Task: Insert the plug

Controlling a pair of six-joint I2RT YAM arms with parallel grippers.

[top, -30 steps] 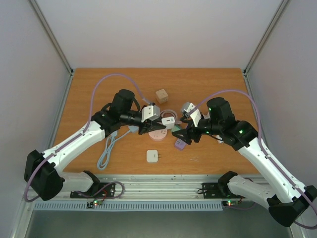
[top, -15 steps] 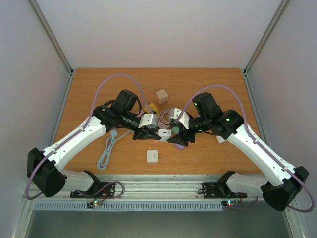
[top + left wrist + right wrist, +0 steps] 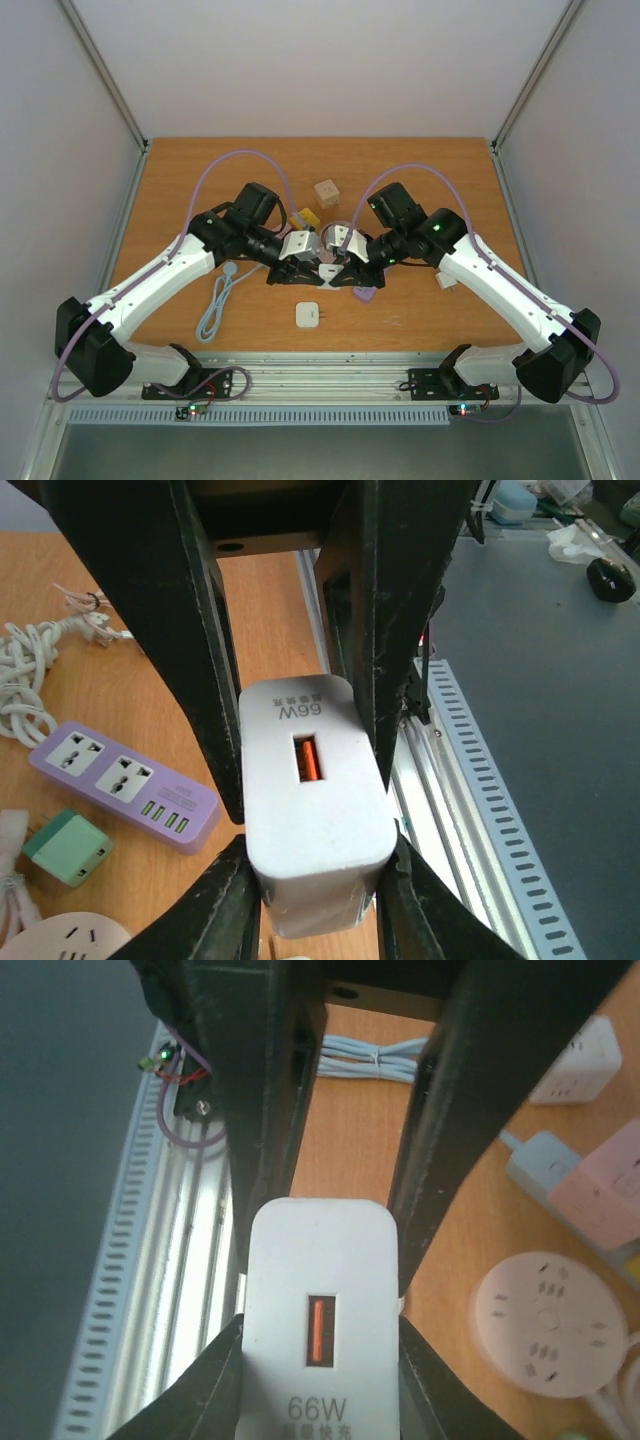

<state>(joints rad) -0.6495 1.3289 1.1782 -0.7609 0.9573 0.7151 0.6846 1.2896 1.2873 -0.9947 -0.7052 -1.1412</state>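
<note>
Left gripper (image 3: 305,790) first: its dark fingers are clamped on the long flanks of the white charger (image 3: 315,830), the one marked 66W with a single orange port on its upturned face. And here is the right gripper (image 3: 330,1250) from the other side, fingers pressed against the same two flanks of the same block. Two grips on one charger, held in the air over the middle of the table (image 3: 200,170), high above the cluster of sockets.

How will it handle? My read is a hard, glossy plastic shell with rounded corners. It looks light and stiff, and likely to slip if pinched near an edge. The flat flanks at mid-length look the safest hold, leaving the prong end free. The prongs themselves are not in sight.

Moving outward, the count:
- one purple power strip (image 3: 125,780), with two sockets and a row of small ports
- one green cube (image 3: 65,848) just beside it
- one round pink socket (image 3: 548,1322)
- one white block (image 3: 308,314) lying alone on the near side
- one wooden cube (image 3: 326,192) on the far side
- one pale blue cable (image 3: 213,305), bundled, off to the left

The arms hide part of the cluster, so there may be more beneath.
</note>
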